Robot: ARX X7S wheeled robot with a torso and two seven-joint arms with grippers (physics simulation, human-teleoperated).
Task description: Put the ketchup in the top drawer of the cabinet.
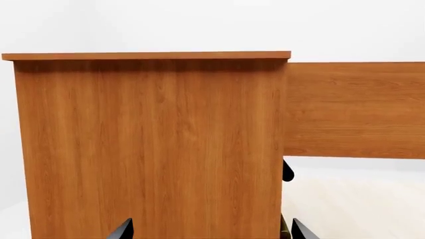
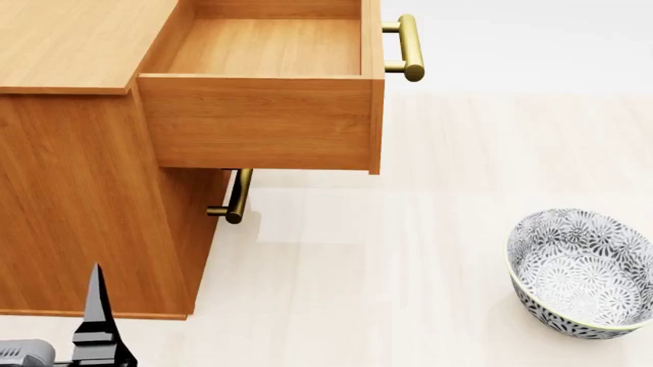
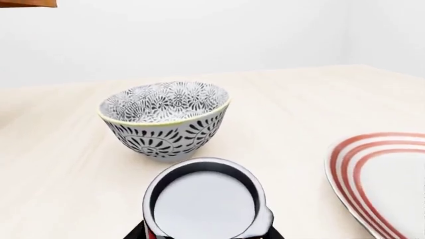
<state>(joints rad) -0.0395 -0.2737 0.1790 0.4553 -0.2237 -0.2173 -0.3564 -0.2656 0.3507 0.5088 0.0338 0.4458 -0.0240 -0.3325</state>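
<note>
The ketchup (image 3: 202,204) shows from above in the right wrist view: a silver-grey top with a sliver of red side. My right gripper (image 3: 206,233) is shut on it, one black finger on each side; neither shows in the head view. The cabinet (image 2: 82,199) stands at the left. Its top drawer (image 2: 260,115) is pulled out open and empty, brass handle (image 2: 408,47) to the right. My left gripper (image 1: 212,231) is open and empty, facing the cabinet's side (image 1: 153,149), with one fingertip (image 2: 97,317) at the head view's bottom left.
The lower drawer's brass handle (image 2: 237,197) sits under the open drawer. A grey-white floral bowl (image 2: 582,271) stands on the pale surface to the right, just beyond the can (image 3: 166,119). A white plate with red rings (image 3: 385,179) lies beside the can.
</note>
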